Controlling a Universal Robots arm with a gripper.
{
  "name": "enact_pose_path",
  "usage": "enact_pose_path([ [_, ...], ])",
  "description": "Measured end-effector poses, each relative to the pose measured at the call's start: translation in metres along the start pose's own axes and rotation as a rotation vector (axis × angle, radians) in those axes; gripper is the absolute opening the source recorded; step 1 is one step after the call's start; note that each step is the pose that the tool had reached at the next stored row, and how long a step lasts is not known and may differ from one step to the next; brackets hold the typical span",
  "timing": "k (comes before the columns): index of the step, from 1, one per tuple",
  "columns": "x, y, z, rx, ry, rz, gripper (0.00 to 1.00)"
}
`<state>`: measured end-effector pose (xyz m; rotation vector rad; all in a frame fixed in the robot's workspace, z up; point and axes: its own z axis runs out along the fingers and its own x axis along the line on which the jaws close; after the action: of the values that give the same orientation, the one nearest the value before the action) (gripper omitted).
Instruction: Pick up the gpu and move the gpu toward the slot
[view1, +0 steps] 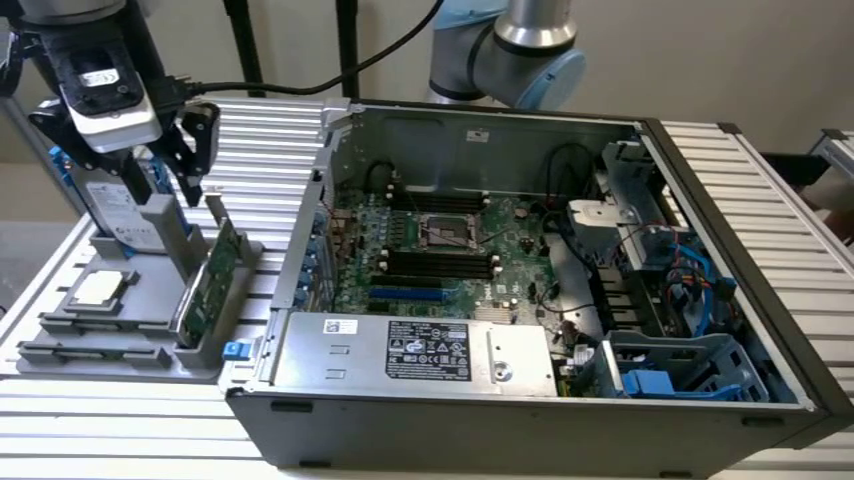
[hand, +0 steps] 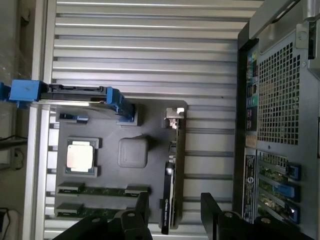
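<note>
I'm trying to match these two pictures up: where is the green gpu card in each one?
Exterior view: the gpu stands on edge in the grey tray, at the exterior view's left, beside the computer case.
Wrist view: the gpu is seen edge-on, a thin dark strip along the tray's side nearest the case.
Shared landmark: the square silver chip in the tray.

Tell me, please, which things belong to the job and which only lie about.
Job: gpu, standing in the grey holder; open gripper above it; computer case.
Lying about: hard drive; square chip; memory sticks.
</note>
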<state>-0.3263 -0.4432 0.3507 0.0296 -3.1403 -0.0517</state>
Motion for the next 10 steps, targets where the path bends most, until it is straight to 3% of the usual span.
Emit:
enact_pose_path([
  [10, 0.001, -0.0049, 0.0181, 0.0, -0.0016, 0.005, 0.54],
])
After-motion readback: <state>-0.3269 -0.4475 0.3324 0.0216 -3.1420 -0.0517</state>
